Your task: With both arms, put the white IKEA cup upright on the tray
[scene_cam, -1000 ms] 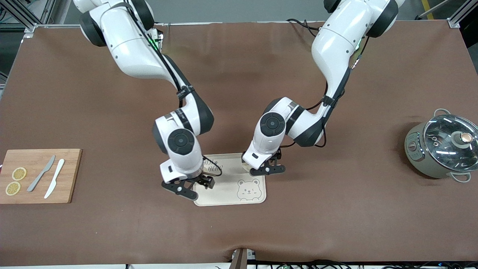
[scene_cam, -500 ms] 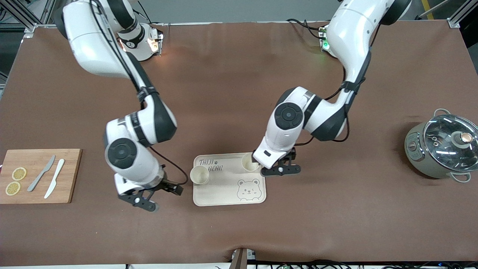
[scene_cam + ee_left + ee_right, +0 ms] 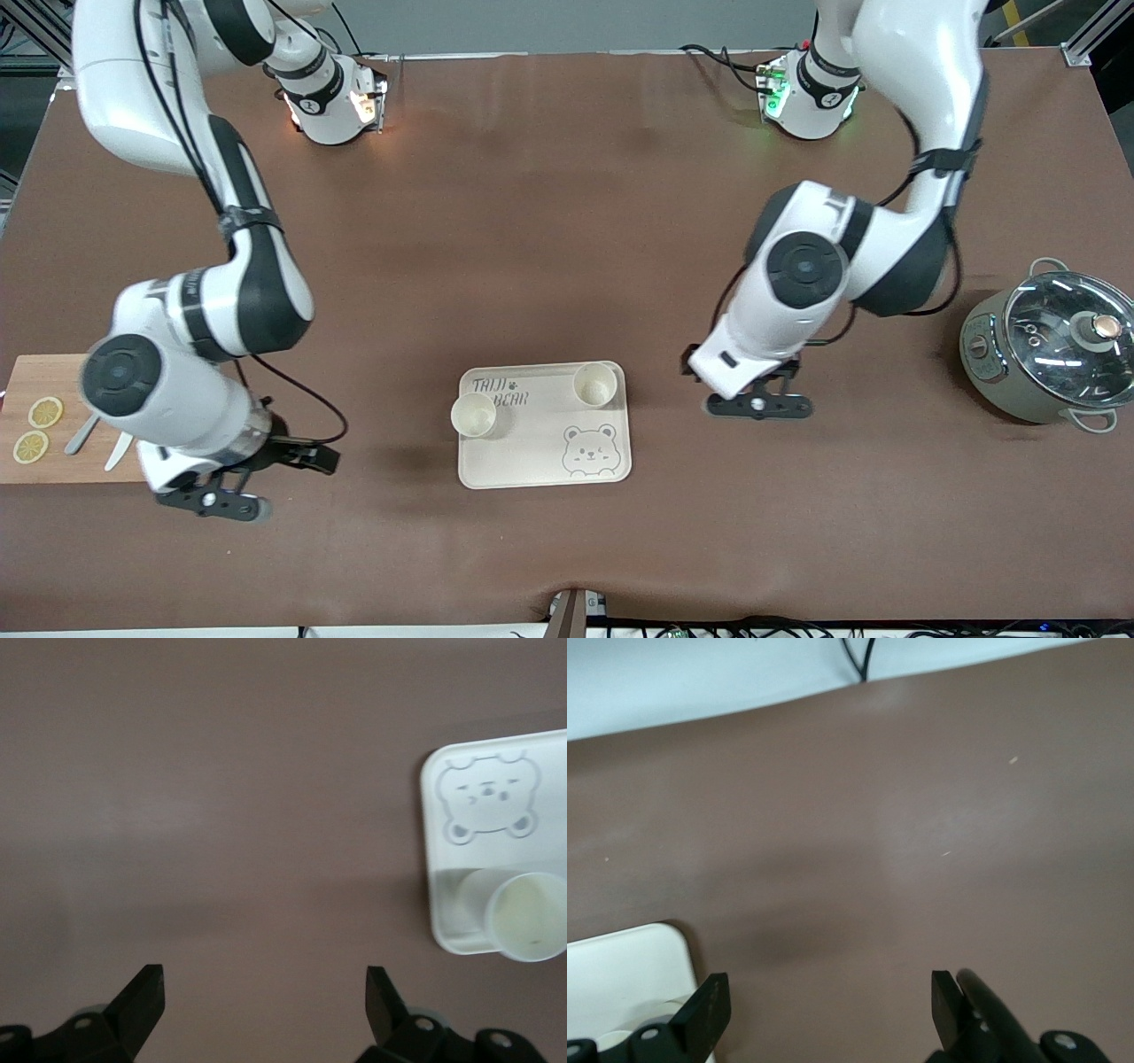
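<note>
Both white cups [image 3: 594, 385] [image 3: 473, 415] stand upright on the tray [image 3: 540, 452] (task looks done). The left gripper [image 3: 757, 406] and right gripper [image 3: 213, 502] hang open and empty over bare desk [image 3: 567, 221], clear of it.

A wooden cutting board [image 3: 53, 381] carries two lemon slices [image 3: 37, 430] and knives; a lidded pot [image 3: 1050, 350] stands apart

Brown-covered table [image 3: 567, 221], aluminium framing [image 3: 53, 35]
</note>
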{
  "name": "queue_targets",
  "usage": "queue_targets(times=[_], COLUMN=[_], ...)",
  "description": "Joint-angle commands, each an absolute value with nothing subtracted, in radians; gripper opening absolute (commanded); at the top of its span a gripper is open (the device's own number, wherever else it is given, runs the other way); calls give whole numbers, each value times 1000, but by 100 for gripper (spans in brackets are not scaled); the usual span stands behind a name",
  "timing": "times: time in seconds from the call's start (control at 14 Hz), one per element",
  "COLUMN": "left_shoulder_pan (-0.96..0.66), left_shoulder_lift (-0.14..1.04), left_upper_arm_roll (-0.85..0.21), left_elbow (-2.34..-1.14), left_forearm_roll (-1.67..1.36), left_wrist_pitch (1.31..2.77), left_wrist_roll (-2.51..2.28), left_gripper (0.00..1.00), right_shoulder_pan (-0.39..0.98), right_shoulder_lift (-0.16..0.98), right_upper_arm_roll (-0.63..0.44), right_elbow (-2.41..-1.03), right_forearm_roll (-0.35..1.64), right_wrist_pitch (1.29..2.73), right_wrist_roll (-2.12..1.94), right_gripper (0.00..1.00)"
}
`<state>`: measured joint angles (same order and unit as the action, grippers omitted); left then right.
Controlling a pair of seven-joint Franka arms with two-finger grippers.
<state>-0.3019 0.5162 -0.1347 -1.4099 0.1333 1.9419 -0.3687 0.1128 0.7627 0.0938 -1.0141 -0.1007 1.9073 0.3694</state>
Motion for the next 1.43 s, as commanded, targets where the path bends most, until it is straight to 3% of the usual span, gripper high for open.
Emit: queue_targets(times=[0.0, 0.36, 0.64, 1.07, 1.36], left_shoulder_pan=[-189, 6, 155, 187, 189], left_shoulder_lift=[372, 230, 92, 55, 31], left_upper_arm_roll=[-152, -155, -155, -156, -212], left_elbow=[-1567, -1750, -1942, -1934, -1928], left_forearm_roll=[140, 97, -4, -89, -89], left_wrist_pitch=[1948, 2026, 2103, 2060, 2039], left_wrist_roll=[-218, 35, 259, 238, 155], left_gripper=[100, 100, 100, 100, 100], right_shoulder_pan=[51, -53, -113, -172, -172], right_shoulder_lift=[707, 657, 537, 292, 144], right_upper_arm_roll=[117, 120, 120, 118, 112], right_elbow=[-1042, -1057, -1179, -1420, -1540], right_forearm_roll=[-98, -87, -48, -17, -18], right_wrist_pitch=[1890, 1836, 1835, 1832, 1792], right_wrist_roll=[272, 83, 31, -55, -58], right_gripper=[100, 100, 100, 100, 100])
